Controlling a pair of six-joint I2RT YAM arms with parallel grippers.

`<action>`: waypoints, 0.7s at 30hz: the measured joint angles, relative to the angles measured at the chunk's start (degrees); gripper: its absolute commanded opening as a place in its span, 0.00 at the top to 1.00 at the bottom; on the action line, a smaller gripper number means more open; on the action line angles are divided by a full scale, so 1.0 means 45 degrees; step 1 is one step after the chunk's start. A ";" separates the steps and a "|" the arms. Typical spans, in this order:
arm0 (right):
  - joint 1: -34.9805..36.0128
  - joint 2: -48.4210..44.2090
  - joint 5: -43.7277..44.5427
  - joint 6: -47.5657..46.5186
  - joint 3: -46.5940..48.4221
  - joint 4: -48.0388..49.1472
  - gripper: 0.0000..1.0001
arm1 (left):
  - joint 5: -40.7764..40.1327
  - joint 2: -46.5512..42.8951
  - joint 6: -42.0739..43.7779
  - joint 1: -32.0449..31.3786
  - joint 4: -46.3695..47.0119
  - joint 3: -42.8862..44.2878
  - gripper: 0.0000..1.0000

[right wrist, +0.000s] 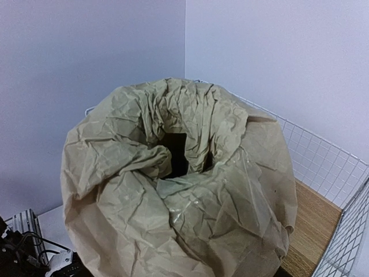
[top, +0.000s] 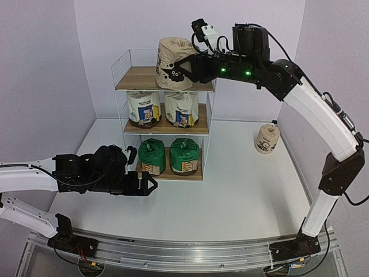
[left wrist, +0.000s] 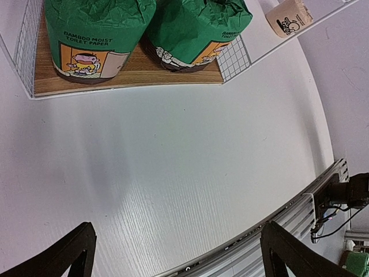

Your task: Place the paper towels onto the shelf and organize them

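Tan crinkled-paper roll (top: pixel 173 57) clamped in right gripper (top: pixel 183 72), mid-right on white-wire shelf (top: pixel 135 78) top board. Seat upright, just right of middle; spare tan roll (top: pixel 267 138) needs room. Left gripper (left wrist: pixel 177 231) agape, empty.

The tan cylindrical roll (right wrist: pixel 173 190) is wrapped in crinkly matt paper, pretty rough looking. The two green cylindrical rolls (left wrist: pixel 98 23) have crumpled paper too, with slightly more sheen. The brown wood-grain shelf boards (left wrist: pixel 132 72) look smooth, and the white wire-mesh frame (left wrist: pixel 233 57) looks like coated metal. The white table top (left wrist: pixel 173 161) is matt with faint grain lines.
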 measured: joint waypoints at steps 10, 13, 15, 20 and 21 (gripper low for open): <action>0.0377 0.0840 0.1217 -0.0485 0.1032 0.0120 0.15 | 0.0019 -0.0068 -0.0167 0.0000 -0.0002 -0.0039 0.00; 0.0446 0.0900 0.1625 -0.0652 0.1138 0.0185 0.14 | 0.0029 -0.0195 -0.0182 0.0000 -0.0013 -0.0073 0.00; 0.0446 0.0903 0.1930 -0.0678 0.1179 0.0244 0.12 | 0.0053 -0.0288 -0.0192 0.0000 -0.0015 -0.0078 0.00; 0.0442 0.0903 0.2739 -0.0909 0.1194 0.0520 0.08 | 0.0088 -0.0563 -0.0204 0.0000 -0.0024 -0.0159 0.00; 0.0442 0.0903 0.2883 -0.0976 0.1194 0.0586 0.07 | 0.0095 -0.0592 -0.0204 0.0000 -0.0032 -0.0170 0.00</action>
